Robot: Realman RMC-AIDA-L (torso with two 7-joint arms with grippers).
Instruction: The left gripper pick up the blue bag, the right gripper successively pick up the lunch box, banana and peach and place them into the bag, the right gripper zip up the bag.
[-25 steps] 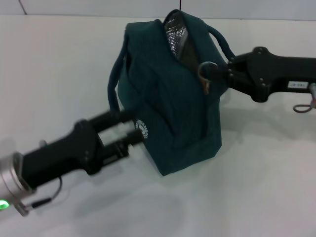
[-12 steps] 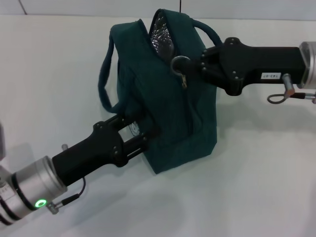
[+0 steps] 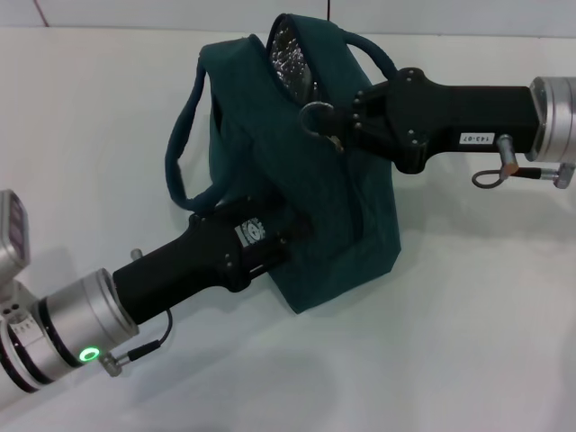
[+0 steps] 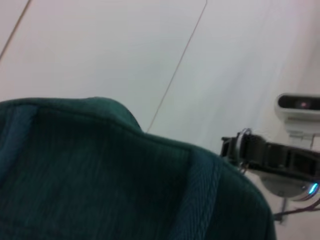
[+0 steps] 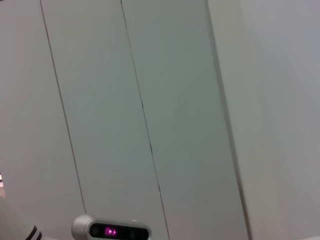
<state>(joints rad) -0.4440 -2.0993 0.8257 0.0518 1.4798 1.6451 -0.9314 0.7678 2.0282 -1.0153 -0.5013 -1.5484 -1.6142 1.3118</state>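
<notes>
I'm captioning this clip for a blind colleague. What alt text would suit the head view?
A dark teal-blue fabric lunch bag stands on a white table, its top partly open to silver foil lining. The black right gripper is at the metal zipper ring, while the black left gripper presses against the bag's lower front.

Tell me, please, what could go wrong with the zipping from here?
1. The right claw is at the zipper ring while the bag still gapes, foil lining showing; a pull might snag or slip off.
2. The left claw only presses against the bag's side, so a pull may tip or drag the leaning bag.
3. A handle hangs loose and could catch.
</notes>
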